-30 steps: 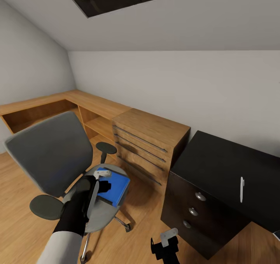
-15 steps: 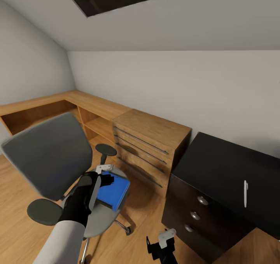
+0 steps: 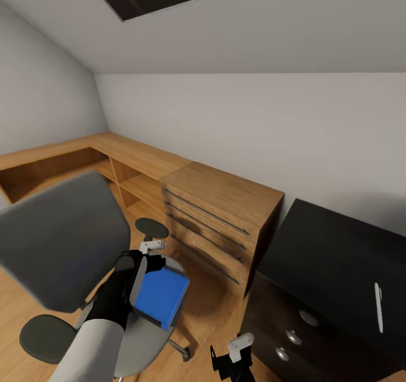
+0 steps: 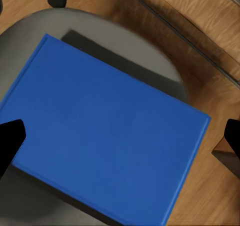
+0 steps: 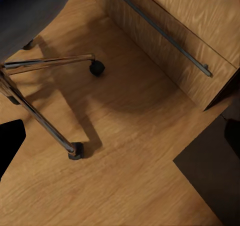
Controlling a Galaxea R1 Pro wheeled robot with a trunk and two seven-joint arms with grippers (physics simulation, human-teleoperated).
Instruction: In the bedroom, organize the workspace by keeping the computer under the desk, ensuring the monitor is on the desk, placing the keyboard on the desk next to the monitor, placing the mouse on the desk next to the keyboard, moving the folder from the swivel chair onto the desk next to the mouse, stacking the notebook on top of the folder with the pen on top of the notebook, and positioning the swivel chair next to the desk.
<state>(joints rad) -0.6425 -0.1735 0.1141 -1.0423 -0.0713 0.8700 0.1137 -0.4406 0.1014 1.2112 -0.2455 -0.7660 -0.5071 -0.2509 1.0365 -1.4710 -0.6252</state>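
Note:
The blue folder lies flat on the grey seat of the swivel chair at the lower left. My left gripper hovers just over the folder's far edge. In the left wrist view the folder spreads between the two black fingertips, and the left gripper is open and apart from it. The black desk stands at the right, with a slim white pen on its top. My right gripper hangs low near the bottom edge, and in its wrist view the right gripper is open over bare floor.
A light wooden drawer cabinet with bar handles stands between chair and desk, joined to low wooden shelving along the walls. The chair's chrome legs and casters spread over the wooden floor under my right arm. Silver knobs mark the desk drawers.
The whole head view has shifted: chair and folder look nearer and larger, the desk has slid right and down. My left gripper stays over the folder, still open.

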